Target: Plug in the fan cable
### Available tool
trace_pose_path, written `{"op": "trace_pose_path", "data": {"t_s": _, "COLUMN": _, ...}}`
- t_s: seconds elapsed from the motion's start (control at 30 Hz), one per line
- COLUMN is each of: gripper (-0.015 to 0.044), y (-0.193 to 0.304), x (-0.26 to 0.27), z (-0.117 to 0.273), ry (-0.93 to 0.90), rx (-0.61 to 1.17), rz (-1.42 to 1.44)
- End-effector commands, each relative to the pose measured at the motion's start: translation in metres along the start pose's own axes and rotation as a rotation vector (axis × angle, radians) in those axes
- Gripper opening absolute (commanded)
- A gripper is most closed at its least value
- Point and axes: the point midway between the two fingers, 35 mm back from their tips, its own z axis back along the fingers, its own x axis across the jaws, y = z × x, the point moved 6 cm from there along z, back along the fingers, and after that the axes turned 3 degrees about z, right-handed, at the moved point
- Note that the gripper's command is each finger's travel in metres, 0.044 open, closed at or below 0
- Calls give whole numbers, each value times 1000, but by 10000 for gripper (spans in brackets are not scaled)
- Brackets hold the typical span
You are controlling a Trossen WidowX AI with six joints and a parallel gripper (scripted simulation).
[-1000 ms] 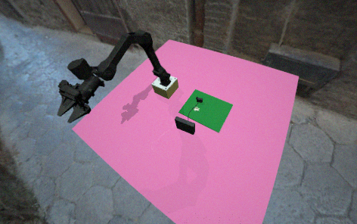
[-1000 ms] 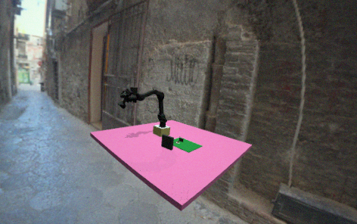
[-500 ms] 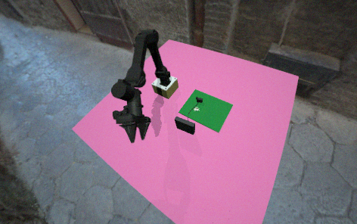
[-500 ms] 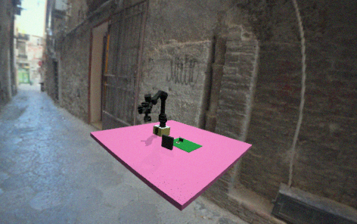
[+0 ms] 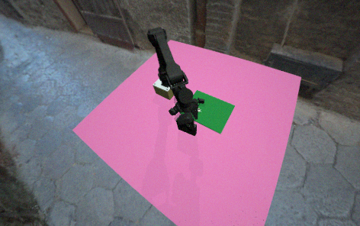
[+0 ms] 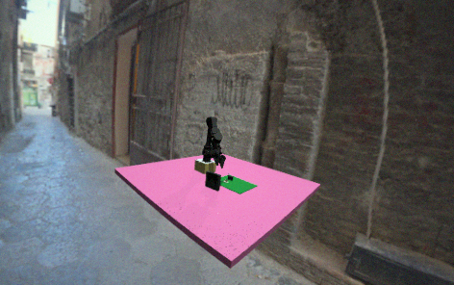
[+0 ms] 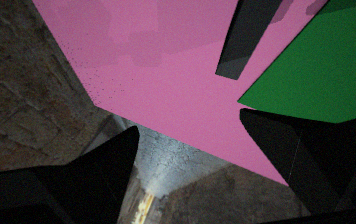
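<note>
My gripper (image 5: 184, 111) (image 6: 221, 165) (image 7: 188, 122) is open and empty, above the table beside the board's near-left part. The dark upright fan (image 5: 187, 126) (image 6: 213, 181) (image 7: 246, 42) stands next to the green board (image 5: 220, 114) (image 6: 243, 186) (image 7: 310, 75). A small dark block (image 5: 201, 101) (image 6: 230, 177), perhaps the cable's plug, is at the board. A small white piece (image 5: 199, 110) (image 6: 225, 181), perhaps the header, is close to it. The arm partly covers this area in the top view. The cable's run and the header's pins cannot be made out. Neither small piece shows in the wrist view.
The arm rises from a pale-topped, olive-sided base block (image 5: 162, 91) (image 6: 202, 168) behind the fan. The pink table (image 5: 248, 172) (image 6: 231, 226) (image 7: 180, 90) carries everything; its edge shows in the wrist view. The fan stands up as an obstacle beside the board.
</note>
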Motion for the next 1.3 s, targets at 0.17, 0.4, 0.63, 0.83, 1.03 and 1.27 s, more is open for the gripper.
{"op": "trace_pose_path", "data": {"t_s": 0.17, "gripper": 440, "y": 52, "x": -130, "z": 0, "ry": 333, "rx": -159, "rz": -130}}
{"op": "trace_pose_path", "data": {"t_s": 0.4, "gripper": 440, "y": 57, "x": -230, "z": 29, "ry": 473, "rx": -418, "rz": -162}}
{"op": "trace_pose_path", "data": {"t_s": 0.63, "gripper": 440, "y": 56, "x": -239, "z": 33, "ry": 477, "rx": -446, "rz": -161}}
{"op": "trace_pose_path", "data": {"t_s": 0.83, "gripper": 440, "y": 41, "x": -258, "z": 0, "ry": 477, "rx": -446, "rz": -161}}
{"op": "trace_pose_path", "data": {"t_s": 1.03, "gripper": 440, "y": 39, "x": -260, "z": -3, "ry": 477, "rx": -446, "rz": -161}}
{"op": "trace_pose_path", "data": {"t_s": 1.27, "gripper": 440, "y": 35, "x": -265, "z": -12, "ry": 477, "rx": -446, "rz": -161}}
